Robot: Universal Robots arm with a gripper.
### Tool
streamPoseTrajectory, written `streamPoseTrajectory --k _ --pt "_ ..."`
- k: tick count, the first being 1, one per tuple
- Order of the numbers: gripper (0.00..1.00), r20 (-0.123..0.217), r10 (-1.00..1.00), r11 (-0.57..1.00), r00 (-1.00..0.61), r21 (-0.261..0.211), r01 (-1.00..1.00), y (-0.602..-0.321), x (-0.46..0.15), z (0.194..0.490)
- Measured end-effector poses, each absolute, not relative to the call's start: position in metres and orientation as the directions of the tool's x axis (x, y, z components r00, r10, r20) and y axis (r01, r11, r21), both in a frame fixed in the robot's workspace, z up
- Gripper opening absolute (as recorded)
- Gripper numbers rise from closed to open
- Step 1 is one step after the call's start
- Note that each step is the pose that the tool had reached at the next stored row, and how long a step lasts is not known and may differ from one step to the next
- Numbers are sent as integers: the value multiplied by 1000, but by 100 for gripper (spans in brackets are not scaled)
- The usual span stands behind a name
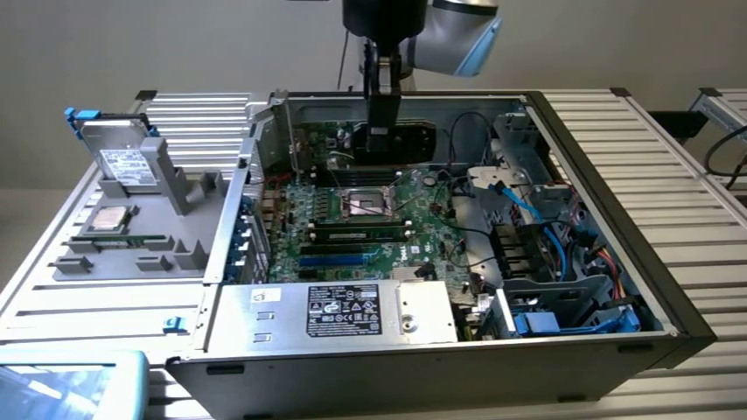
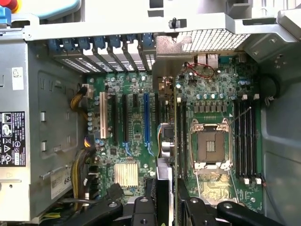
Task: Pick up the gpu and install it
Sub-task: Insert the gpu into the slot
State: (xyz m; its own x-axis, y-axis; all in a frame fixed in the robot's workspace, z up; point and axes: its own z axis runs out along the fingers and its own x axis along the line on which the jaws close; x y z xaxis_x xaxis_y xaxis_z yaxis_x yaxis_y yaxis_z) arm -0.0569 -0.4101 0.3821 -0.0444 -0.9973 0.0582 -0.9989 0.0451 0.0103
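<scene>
Right now the gpu (image 1: 411, 142) is up in the gripper (image 1: 380, 131), a dark flat card standing on edge above the open computer case (image 1: 653, 262), over the middle of the motherboard (image 1: 386, 232). It hangs high above the board, on the near side of the processor socket (image 1: 362, 203), and runs across the case. From the wrist view we look straight down the card's thin edge (image 2: 174, 141), and it cuts a line across the board between the long blue slot (image 2: 146, 117) and the socket (image 2: 210, 146), close beside the socket. The fingers (image 2: 143, 209) are clenched on the card, one on each face, and the gripper (image 2: 165, 207) sits right over it. The lower edge has not yet met a slot.

Moving outward, a white slot (image 2: 102, 115) lies beyond the blue one, with a small silver heat sink (image 2: 126, 174) on the board near them. The power supply (image 1: 338, 311), a grey box with a black label, fills the near end of the case. Blue cables (image 1: 520, 206) trail through the bay on the exterior view's right. Outside the case, on the exterior view's left, a grey holder (image 1: 175, 188) carries a silver drive (image 1: 125, 166) standing upright, and all of it rests on a slatted metal table (image 1: 666, 149)
</scene>
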Motion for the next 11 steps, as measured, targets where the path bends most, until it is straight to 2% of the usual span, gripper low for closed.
streamPoseTrajectory --k 11 --pt "28 23 -999 44 -44 23 -999 -427 -61 371"
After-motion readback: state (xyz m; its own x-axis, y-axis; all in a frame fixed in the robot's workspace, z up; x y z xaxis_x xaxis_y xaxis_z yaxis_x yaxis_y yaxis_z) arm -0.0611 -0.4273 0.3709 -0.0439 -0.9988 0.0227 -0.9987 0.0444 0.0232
